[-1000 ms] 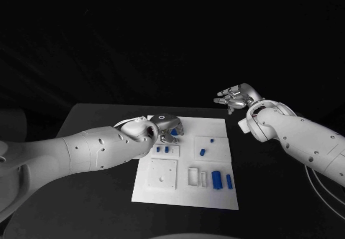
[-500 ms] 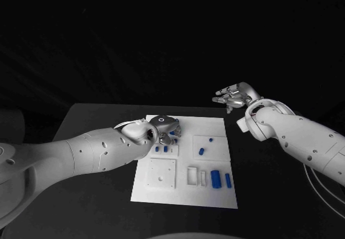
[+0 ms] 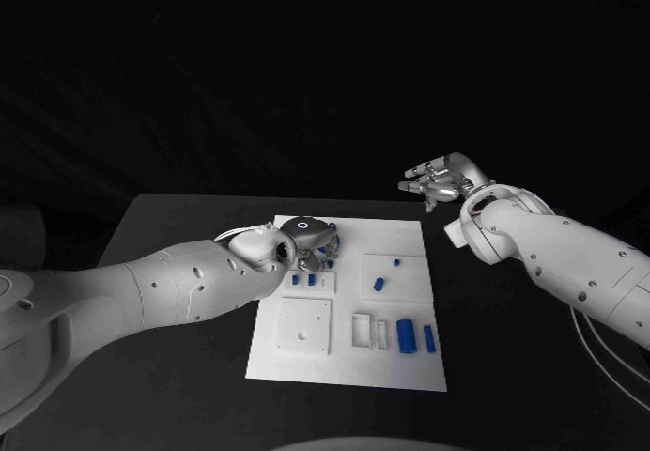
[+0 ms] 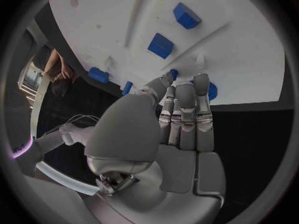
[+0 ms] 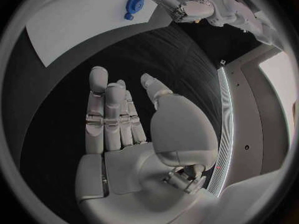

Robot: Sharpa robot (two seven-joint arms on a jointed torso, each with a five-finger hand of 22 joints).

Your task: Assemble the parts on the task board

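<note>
Spanning the middle of the black table (image 3: 177, 235), the task board (image 3: 349, 366) serves as the landmark for everything else. Over the board's far-left corner, the left hand (image 3: 315, 246) hangs low with its fingers (image 4: 187, 109) held together and pointing down at the board; whether they pinch the round blue part (image 4: 212, 91) at their tips I cannot tell, since the fingers hide the contact. Well off the board's far-right corner and raised above the table, the right hand (image 3: 441, 183) is released, its fingers (image 5: 106, 114) partly curled, holding nothing. On the board itself, two small blue parts (image 3: 303, 279) stand just on the near side of the left hand, two more (image 3: 386, 272) lie on a flat plate right of the board's centre, and two longer blue pieces (image 3: 416, 336) lie near its near-right corner. These parts look like rigid, light moulded plastic, smooth enough to slip, so I judge each is best taken by a fingertip pinch across its flat sides, kept upright for seating.
</note>
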